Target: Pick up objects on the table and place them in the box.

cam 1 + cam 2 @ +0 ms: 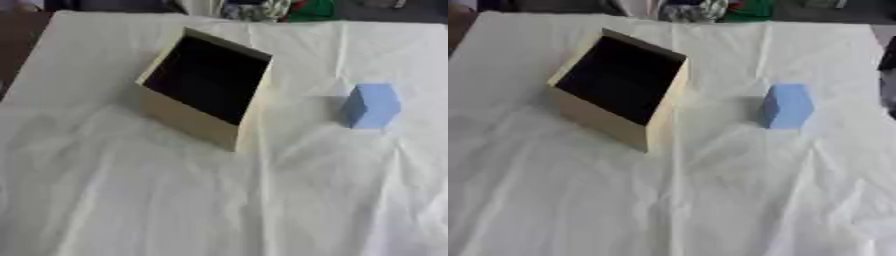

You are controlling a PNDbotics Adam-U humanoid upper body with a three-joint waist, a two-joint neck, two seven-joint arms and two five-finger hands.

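**Across the white cloth: one block out, box waiting**

Nearest the camera, along the bottom of the frame, lies only the wrinkled white cloth (219, 210) that covers the table – no hand rests on it, and neither hand shows in either eye view, so whether their fingers are spread or curled cannot be told.

Further up, at middle height and right of centre, stands the blue block (372, 106). It sits on the cloth by itself, well apart from the box, with its shadow falling to its left. By its flat faces and clean edges it looks like a rigid, fairly light solid, perhaps foam or painted wood – a judgement only. Such a piece should neither crush nor sag; its smooth faces may slip somewhat. The sensible hold is across two opposite side faces, thumb on one and fingers on the other, taken from above.

Left of centre and a little further back sits the box (188, 122), pale wood outside and dark inside. It is turned askew to the table's edges, its open mouth facing up toward the camera. Nothing can be seen inside it.

A dark shape shows at the right edge of the right eye view; what it is cannot be made out.
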